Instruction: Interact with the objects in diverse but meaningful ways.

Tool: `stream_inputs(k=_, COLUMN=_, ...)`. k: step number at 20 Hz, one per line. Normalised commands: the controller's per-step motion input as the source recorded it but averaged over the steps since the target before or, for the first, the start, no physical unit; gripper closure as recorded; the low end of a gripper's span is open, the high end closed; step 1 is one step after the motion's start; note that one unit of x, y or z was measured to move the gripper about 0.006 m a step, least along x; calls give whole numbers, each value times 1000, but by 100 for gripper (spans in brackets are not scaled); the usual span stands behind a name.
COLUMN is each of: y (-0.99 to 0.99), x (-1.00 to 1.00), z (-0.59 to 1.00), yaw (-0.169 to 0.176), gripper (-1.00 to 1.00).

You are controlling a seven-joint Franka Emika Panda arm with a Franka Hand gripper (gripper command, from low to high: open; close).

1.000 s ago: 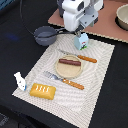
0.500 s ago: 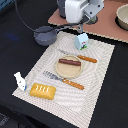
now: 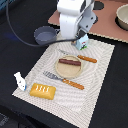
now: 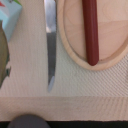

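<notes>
The gripper (image 3: pixel 75 39) is hovering at upper centre near the carton (image 3: pixel 83 43); whether the claw is open or holding anything cannot be told; centring over the carton before descending is advisable; the knife (image 4: pixel 50 45) is lying beside the sausage (image 4: pixel 90 30)

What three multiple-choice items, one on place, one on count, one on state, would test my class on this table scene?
1. Where does the sausage lie?
A. on the round plate
B. in the saucepan
C. beside the bread

2. How many orange-handled pieces of cutlery lie on the mat?
A. one
B. two
C. four

3. How does the small white bottle stand?
A. flat on its side
B. upside down in the saucepan
C. upright

Answers:
1. A: the sausage rests across the plate in both views.
2. B: the knife and the fork both have orange handles in the exterior view.
3. C: the bottle stands upright at the mat's edge on the exterior view's left, near the bread.
</notes>
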Motion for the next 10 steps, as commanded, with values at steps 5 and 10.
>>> stream_inputs(k=5, y=-49, x=191, z=-336, yaw=58, gripper=-100)
stream_inputs(k=10, y=-215, x=261, z=-117, yaw=36, gripper=-100)
